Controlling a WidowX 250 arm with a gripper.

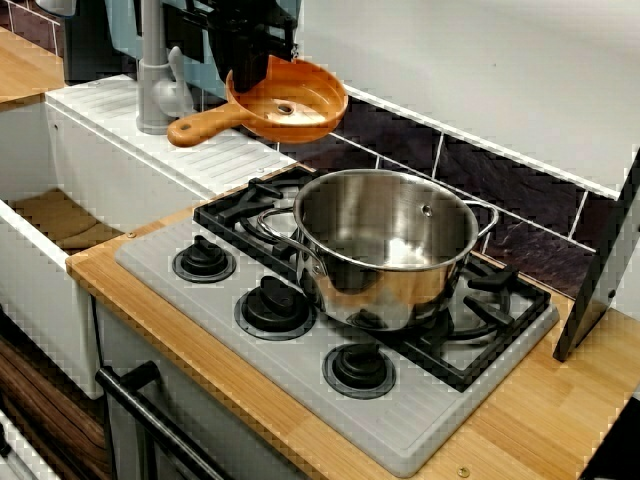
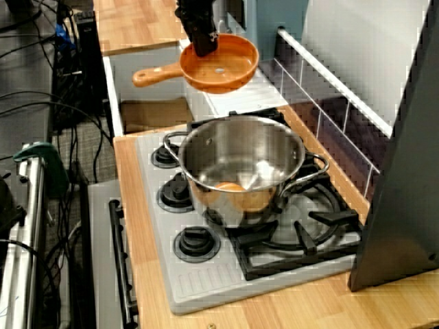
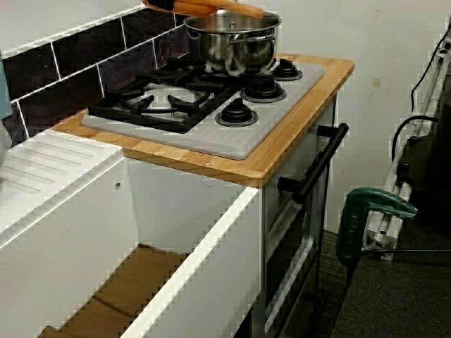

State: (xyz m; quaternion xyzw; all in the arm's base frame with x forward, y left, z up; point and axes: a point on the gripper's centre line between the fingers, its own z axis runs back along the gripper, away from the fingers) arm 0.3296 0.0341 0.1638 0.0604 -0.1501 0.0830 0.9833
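My black gripper (image 1: 255, 78) is shut on the far rim of an orange pan (image 1: 295, 105) and holds it in the air above the white drainboard (image 1: 215, 155), behind the stove. The pan's handle (image 1: 200, 127) points left toward the faucet. In the view from the stove's right end, the gripper (image 2: 204, 42) and pan (image 2: 223, 65) hang just beyond a steel pot (image 2: 236, 171). The pot (image 1: 385, 250) stands empty on the black burner grate (image 1: 480, 345). The low view from the sink side shows only the pan's underside (image 3: 211, 8) at the top edge, above the pot (image 3: 232, 39).
A grey faucet (image 1: 153, 70) rises left of the pan. The sink basin (image 3: 141, 282) lies left of the stove plate (image 1: 200, 300) with its knobs. A dark panel (image 1: 605, 270) leans at the counter's right end. A green clamp (image 3: 370, 211) and cables stand on the floor.
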